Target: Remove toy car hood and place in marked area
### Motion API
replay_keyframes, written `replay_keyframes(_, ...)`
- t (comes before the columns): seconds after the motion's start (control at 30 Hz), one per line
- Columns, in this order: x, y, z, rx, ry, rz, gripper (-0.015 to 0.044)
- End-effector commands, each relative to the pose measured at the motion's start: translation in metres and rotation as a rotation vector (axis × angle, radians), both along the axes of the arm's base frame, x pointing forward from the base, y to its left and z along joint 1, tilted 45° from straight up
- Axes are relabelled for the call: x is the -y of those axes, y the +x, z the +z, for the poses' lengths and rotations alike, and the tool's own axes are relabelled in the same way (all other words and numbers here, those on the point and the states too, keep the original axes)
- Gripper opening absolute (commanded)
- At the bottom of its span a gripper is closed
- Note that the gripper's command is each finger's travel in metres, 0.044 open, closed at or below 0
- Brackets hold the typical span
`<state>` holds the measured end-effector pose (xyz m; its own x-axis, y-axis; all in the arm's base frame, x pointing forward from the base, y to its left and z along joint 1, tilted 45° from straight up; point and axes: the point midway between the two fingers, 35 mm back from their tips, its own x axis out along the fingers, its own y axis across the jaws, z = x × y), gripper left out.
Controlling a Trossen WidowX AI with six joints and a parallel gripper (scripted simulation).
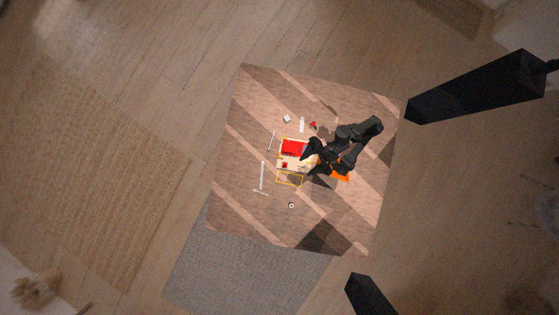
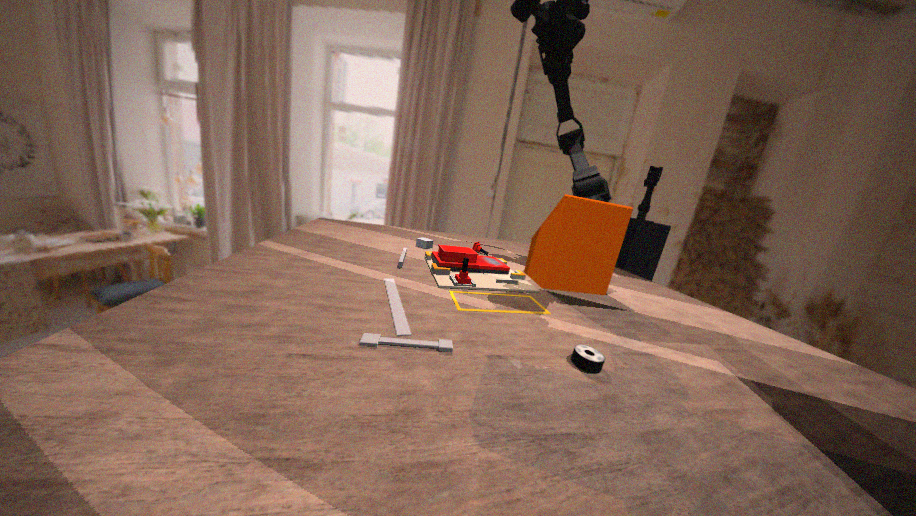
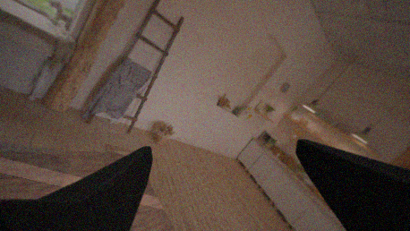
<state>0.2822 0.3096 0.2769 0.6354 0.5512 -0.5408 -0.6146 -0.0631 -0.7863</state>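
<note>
The toy car (image 1: pixel 292 153) (image 2: pixel 469 264) sits on a beige board in the middle of the table (image 1: pixel 254 223) (image 2: pixel 243 397). Its red hood (image 1: pixel 291 147) (image 2: pixel 456 252) lies flat on the car. The marked area, a yellow outline (image 1: pixel 276 176) (image 2: pixel 503 312), lies on the table right beside the board. My gripper (image 1: pixel 304 167) (image 3: pixel 224 149) is open and empty. It hangs high in the air above the car's edge. In the wrist view the two dark fingers stand wide apart and only the room shows between them. In the exterior view the arm runs up out of the frame.
The arm's orange base block (image 1: pixel 340 176) (image 2: pixel 580 243) stands next to the car. Grey bars (image 1: pixel 261 175) (image 2: pixel 397 306), a grey rod (image 1: pixel 271 140), a grey block (image 1: pixel 287 117) (image 2: pixel 423 242), a small red piece (image 1: pixel 313 124) and a black wheel (image 1: pixel 290 204) (image 2: pixel 587 358) lie around.
</note>
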Motion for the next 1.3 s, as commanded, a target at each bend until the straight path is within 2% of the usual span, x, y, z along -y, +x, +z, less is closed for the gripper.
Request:
replay_keyframes(0.0,0.02,0.025,-0.03,-0.078,-0.033,-0.145,0.044)
replay_keyframes(0.3,0.104,0.086,-0.108,-0.262,-0.099,-0.612,0.044)
replay_keyframes(0.57,0.196,0.111,-0.174,-0.378,-0.156,-1.063,0.044)
replay_keyframes(0.77,0.268,0.109,-0.218,-0.427,-0.2,-1.394,0.044)
replay_keyframes(1.07,0.372,0.083,-0.267,-0.423,-0.306,-1.855,0.044)
replay_keyframes(1.27,0.387,0.078,-0.273,-0.416,-0.326,-1.918,0.044)
